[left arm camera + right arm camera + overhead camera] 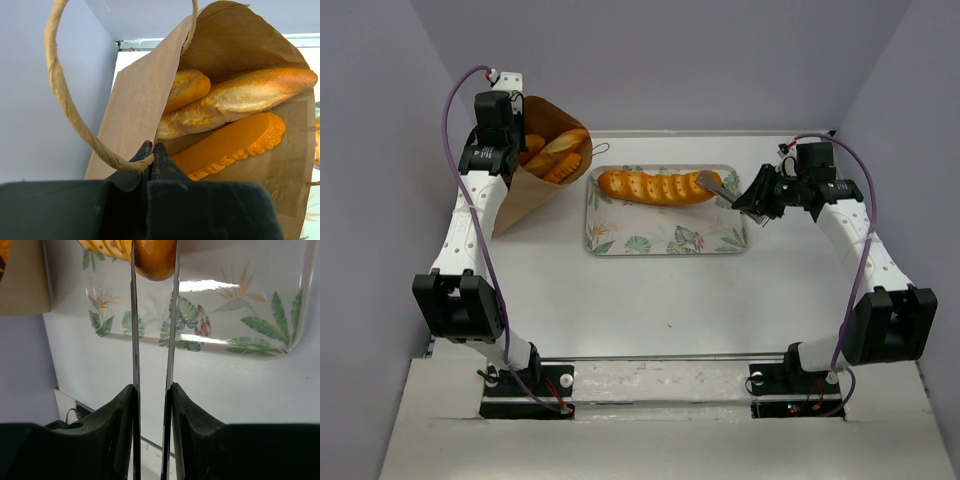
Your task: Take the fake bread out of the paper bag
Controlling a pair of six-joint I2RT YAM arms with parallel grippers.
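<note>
The brown paper bag (523, 190) stands tilted at the back left with its mouth open. In the left wrist view three fake bread loaves (240, 95) lie inside the bag (140, 100). My left gripper (151, 150) is shut on the bag's rim, where the twisted handle (65, 105) is attached. A further loaf (655, 186) lies along the far side of the leaf-patterned tray (665, 240). My right gripper (752, 205) is shut on metal tongs (715, 184). The tong blades (135, 340) pinch that loaf's right end (154, 262).
The tray (250, 325) sits at the middle back of the white table (670, 300). Purple walls close in the left, back and right sides. Both arm bases stand at the near edge.
</note>
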